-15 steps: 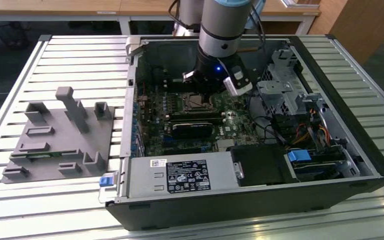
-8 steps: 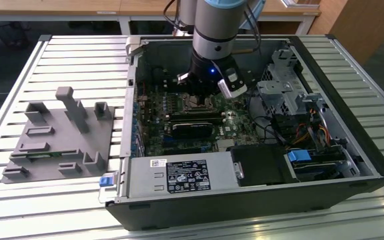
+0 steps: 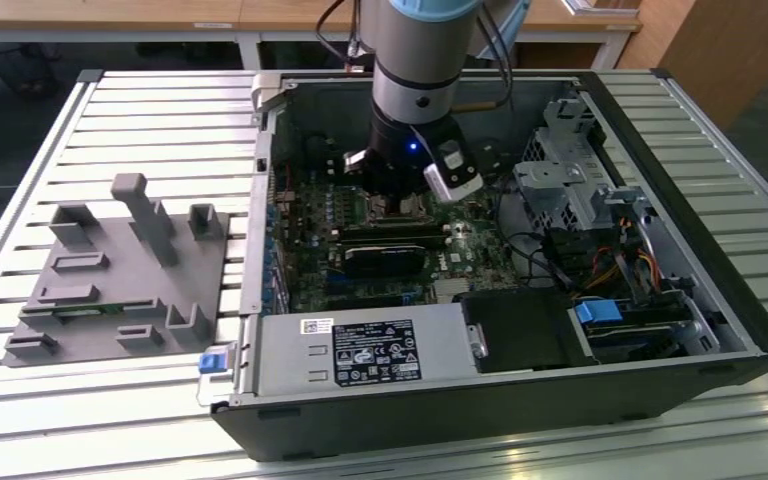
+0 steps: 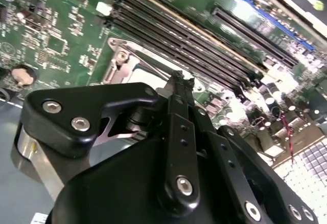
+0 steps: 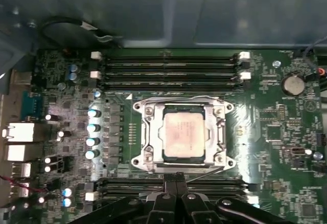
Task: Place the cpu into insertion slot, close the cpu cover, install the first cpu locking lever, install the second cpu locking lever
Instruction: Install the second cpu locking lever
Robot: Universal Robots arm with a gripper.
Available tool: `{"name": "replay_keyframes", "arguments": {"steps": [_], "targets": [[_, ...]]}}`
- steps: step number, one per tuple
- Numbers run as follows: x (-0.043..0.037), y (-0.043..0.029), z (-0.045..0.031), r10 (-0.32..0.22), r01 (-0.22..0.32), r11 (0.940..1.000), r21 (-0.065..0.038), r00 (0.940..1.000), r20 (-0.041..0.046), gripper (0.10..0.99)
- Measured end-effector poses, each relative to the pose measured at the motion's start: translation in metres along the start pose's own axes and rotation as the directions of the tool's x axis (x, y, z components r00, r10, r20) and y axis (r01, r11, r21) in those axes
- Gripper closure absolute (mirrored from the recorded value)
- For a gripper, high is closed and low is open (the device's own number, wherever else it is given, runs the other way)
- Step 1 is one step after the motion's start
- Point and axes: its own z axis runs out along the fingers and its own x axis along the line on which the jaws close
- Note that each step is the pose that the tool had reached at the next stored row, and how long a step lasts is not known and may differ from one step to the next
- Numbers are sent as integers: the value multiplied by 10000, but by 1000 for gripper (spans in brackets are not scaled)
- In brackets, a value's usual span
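Observation:
The cpu (image 5: 183, 134), a silver-tan square chip, lies flat in the insertion slot (image 5: 145, 132) on the green motherboard. The metal cpu cover (image 5: 220, 132) is down around its edges. A thin wire locking lever (image 5: 207, 173) slants along the socket's side nearest my gripper. My gripper (image 5: 174, 179) has its black fingers pressed together at that side of the socket, beside the lever's end; contact cannot be told. In the second wrist view the gripper (image 4: 179, 80) stands just over the socket frame (image 4: 122, 56). The exterior view has the gripper (image 3: 395, 200) low inside the open computer case (image 3: 688, 230).
Long black memory slots (image 5: 168, 65) run on the socket's far side, and more memory slots (image 5: 217, 185) lie by my fingers. Capacitors (image 5: 93, 127) line one side. Power supply (image 3: 357, 352) and drive cage (image 3: 584, 190) crowd the case. A grey fixture (image 3: 117, 270) sits on the slatted table.

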Motion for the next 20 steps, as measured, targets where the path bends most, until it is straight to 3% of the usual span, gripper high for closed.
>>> {"name": "replay_keyframes", "arguments": {"steps": [8,11,13,16,20], "targets": [[65,-23,109,-1,1,10000,-39,10000,-2,980],[67,-31,156,-3,3,9999,-104,10000,-2,980],[71,-48,172,-4,4,9998,-192,10000,-5,980],[87,-100,176,-7,7,9991,-423,10000,-7,980],[150,-155,174,-12,12,9981,-617,10000,-2,980]]}}
